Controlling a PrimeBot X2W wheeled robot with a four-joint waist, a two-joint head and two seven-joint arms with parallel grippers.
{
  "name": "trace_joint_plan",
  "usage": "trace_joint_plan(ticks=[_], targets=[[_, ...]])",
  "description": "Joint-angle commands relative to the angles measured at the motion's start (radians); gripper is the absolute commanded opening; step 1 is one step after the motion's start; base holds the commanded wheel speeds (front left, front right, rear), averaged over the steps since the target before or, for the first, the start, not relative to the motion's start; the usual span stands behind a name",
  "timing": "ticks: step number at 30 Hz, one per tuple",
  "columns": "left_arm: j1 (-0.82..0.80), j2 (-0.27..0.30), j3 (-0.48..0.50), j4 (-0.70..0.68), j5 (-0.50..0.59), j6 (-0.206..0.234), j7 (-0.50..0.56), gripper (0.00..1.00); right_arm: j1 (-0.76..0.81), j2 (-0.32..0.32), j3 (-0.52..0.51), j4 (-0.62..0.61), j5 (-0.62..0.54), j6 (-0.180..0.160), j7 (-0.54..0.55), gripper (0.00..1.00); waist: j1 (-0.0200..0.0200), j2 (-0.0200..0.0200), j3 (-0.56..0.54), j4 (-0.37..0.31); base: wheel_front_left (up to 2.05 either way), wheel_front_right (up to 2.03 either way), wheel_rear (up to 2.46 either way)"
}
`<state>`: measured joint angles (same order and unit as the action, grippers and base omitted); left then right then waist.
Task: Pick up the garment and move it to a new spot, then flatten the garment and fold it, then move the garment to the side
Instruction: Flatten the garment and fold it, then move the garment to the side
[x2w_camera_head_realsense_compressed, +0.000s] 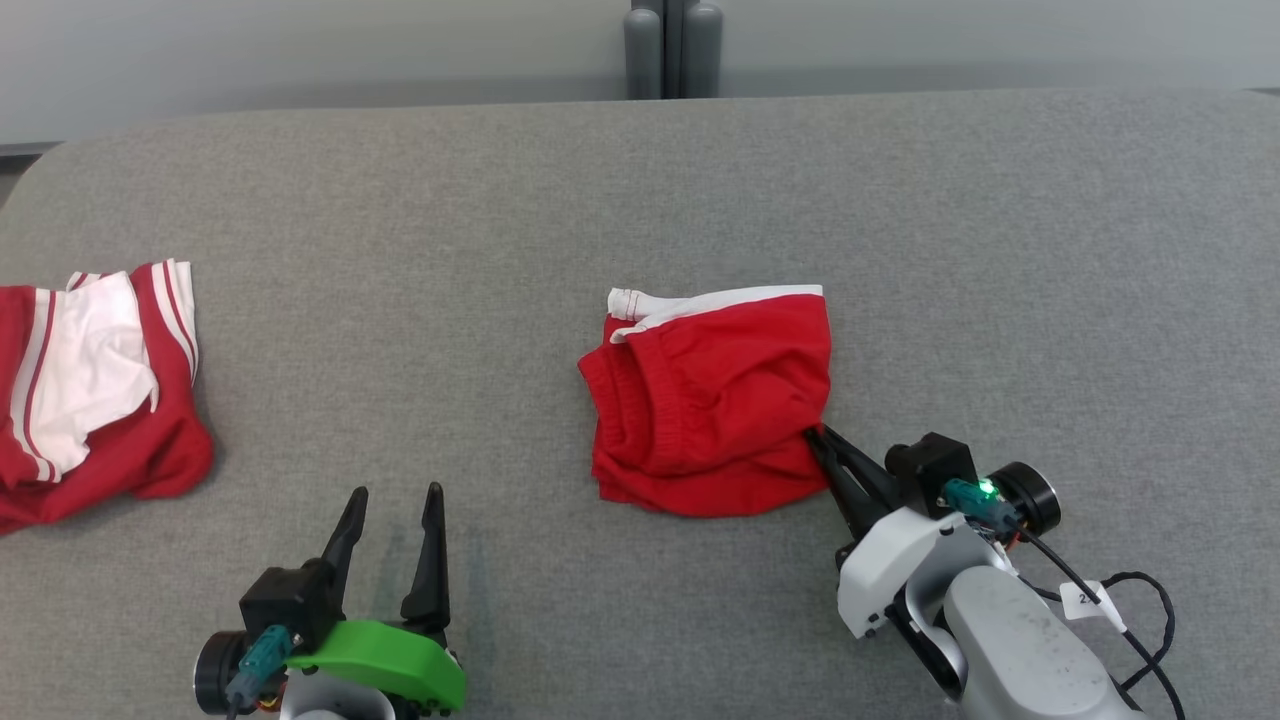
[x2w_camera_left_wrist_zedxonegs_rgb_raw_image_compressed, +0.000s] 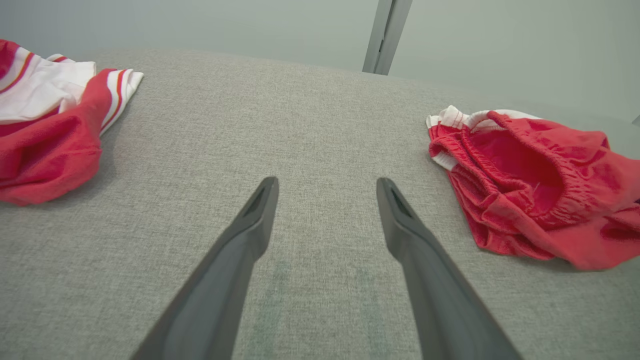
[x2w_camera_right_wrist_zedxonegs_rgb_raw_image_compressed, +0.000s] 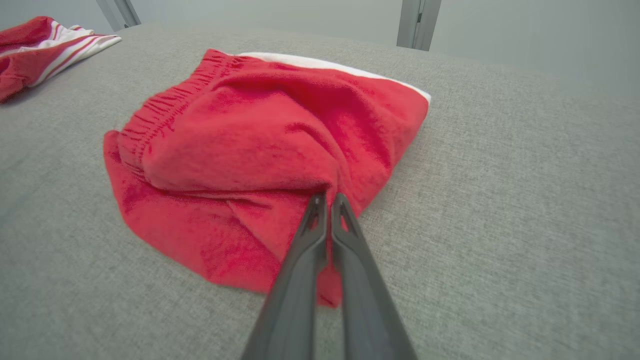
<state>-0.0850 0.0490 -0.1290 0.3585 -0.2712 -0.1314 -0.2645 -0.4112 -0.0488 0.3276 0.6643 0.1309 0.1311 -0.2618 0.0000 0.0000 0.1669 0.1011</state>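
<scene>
Currently right gripper (x2w_camera_right_wrist_zedxonegs_rgb_raw_image_compressed: 327, 199) clenched on near-right edge of crumpled red fabric shorts (x2w_camera_head_realsense_compressed: 710, 400), mid grey felt table (x2w_camera_head_realsense_compressed: 900, 250); left gripper (x2w_camera_head_realsense_compressed: 396, 490) released, idle. Looks like straightening step; next: brief tug, then release the edge, 1 arm

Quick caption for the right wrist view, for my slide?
The right hand, shut on an edge of the red shorts bunched on the grey table.

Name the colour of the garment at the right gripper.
Red garment, white trim; head view shows best.
</scene>
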Motion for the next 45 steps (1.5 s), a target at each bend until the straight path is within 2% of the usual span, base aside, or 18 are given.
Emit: trace_joint_plan(ticks=[1,11,19,20,21,22,29,37,45], targets=[[-0.016,0.004,0.001,-0.002,-0.006,0.002,0.001,1.0,0.012,-0.004,0.002,-0.021,0.013,-0.001,-0.005,0.0,0.0,0.0,-0.004,-0.003,0.0,0.0,0.0],[0.022,0.004,0.01,0.002,-0.008,0.002,0.001,1.0,0.166,-0.004,0.003,-0.135,0.081,-0.001,-0.004,0.0,0.0,0.0,-0.037,-0.033,0.0,0.0,0.0],[0.023,0.004,0.01,0.005,-0.002,0.002,0.001,1.0,0.248,-0.004,-0.004,-0.109,0.086,-0.001,-0.004,0.0,0.0,0.0,-0.049,-0.051,0.0,0.0,0.0],[0.024,0.004,0.011,0.006,0.0,0.002,0.001,1.0,0.251,-0.005,-0.006,-0.107,0.091,-0.001,-0.004,0.09,0.0,0.0,-0.051,-0.053,0.0,0.0,0.0],[0.026,0.004,0.014,0.007,0.002,0.002,0.001,1.0,0.255,-0.005,-0.011,-0.108,0.097,-0.001,-0.004,0.36,0.0,0.0,-0.055,-0.056,0.0,0.0,0.0],[0.028,0.004,0.017,0.007,0.005,0.002,0.001,1.0,0.259,-0.005,-0.012,-0.111,0.105,-0.001,-0.004,1.0,0.0,0.0,-0.057,-0.059,0.0,0.0,0.0],[0.044,0.004,0.051,-0.002,0.027,0.002,0.001,1.0,0.282,-0.004,-0.067,-0.202,0.114,-0.001,-0.004,1.0,0.0,0.0,-0.079,-0.083,0.0,0.0,0.0],[0.042,0.004,0.086,-0.04,0.117,0.003,0.001,1.0,0.26,-0.004,-0.268,-0.356,0.1,-0.001,-0.004,1.0,0.0,0.0,-0.095,-0.109,0.0,0.0,0.0],[0.059,0.004,0.092,-0.052,0.171,0.002,0.001,1.0,0.244,-0.004,-0.393,-0.322,0.073,-0.001,-0.004,1.0,0.0,0.0,-0.113,-0.125,0.0,0.0,0.0]])
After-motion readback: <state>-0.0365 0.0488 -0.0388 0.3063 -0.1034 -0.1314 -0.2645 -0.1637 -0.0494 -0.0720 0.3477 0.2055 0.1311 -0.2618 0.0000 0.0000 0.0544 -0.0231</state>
